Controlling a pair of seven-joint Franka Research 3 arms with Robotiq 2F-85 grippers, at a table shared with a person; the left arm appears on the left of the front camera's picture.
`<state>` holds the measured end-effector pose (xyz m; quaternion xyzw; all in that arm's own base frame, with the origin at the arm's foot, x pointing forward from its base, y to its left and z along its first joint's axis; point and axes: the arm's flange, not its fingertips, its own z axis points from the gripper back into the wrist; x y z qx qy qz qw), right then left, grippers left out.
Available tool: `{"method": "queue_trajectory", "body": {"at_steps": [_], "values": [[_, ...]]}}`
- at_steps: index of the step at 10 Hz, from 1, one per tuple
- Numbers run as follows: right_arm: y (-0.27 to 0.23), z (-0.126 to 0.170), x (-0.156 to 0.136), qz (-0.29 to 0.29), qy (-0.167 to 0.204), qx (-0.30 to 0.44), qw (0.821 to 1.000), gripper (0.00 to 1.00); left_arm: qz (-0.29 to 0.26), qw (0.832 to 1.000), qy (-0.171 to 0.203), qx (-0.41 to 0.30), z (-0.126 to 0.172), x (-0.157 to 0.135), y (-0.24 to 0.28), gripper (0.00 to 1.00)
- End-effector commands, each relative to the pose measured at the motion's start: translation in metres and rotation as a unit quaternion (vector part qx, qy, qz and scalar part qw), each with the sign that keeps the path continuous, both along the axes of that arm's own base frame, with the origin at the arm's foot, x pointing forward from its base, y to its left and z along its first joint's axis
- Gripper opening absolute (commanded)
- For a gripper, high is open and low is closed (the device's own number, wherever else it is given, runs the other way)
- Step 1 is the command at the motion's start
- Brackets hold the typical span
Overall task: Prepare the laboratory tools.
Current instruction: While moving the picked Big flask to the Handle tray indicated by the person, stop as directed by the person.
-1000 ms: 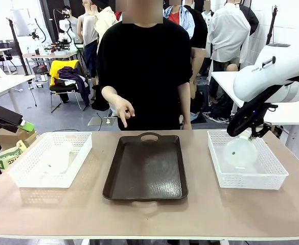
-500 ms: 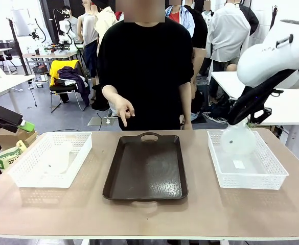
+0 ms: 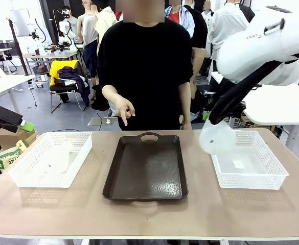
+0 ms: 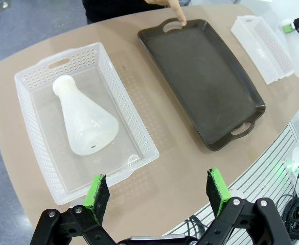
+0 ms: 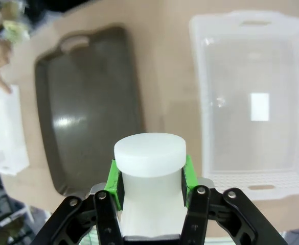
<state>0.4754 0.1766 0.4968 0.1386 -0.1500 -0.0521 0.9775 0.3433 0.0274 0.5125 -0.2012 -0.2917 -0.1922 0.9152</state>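
CHANGE: right end effector, pinching a flask by its neck, has lifted it out of the right basket, now mid-air toward the tray | MEANING: probably bound for the tray; placing remains | OTHER: second flask lies in left basket; left end effector spread, holding nothing

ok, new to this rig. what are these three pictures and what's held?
Two white robot arms share a table with a person. The front picture looks across at the person; the other two come from a camera on each wrist. A dark tray sits between the left basket, where one flask lies, and the right basket. The right fingers are shut on the neck of the second flask, holding it in the air by the right basket. The left fingers are open and empty.
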Motion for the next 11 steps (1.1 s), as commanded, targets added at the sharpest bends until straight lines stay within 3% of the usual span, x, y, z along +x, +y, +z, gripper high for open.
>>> {"method": "queue_trajectory", "body": {"at_steps": [1,5,11], "values": [[0.033,-0.012,0.018,0.053,0.004,-0.008,0.999,0.00,-0.005,1.000,-0.002,0.001,-0.001,0.000,0.003,1.00],[0.110,-0.040,0.038,0.108,0.028,-0.049,0.993,0.00,-0.005,1.000,-0.002,0.001,-0.001,0.000,0.003,1.00],[0.146,-0.067,0.064,0.115,0.045,-0.036,0.992,0.00,-0.005,1.000,-0.002,0.001,-0.001,0.000,0.003,1.00]]}}
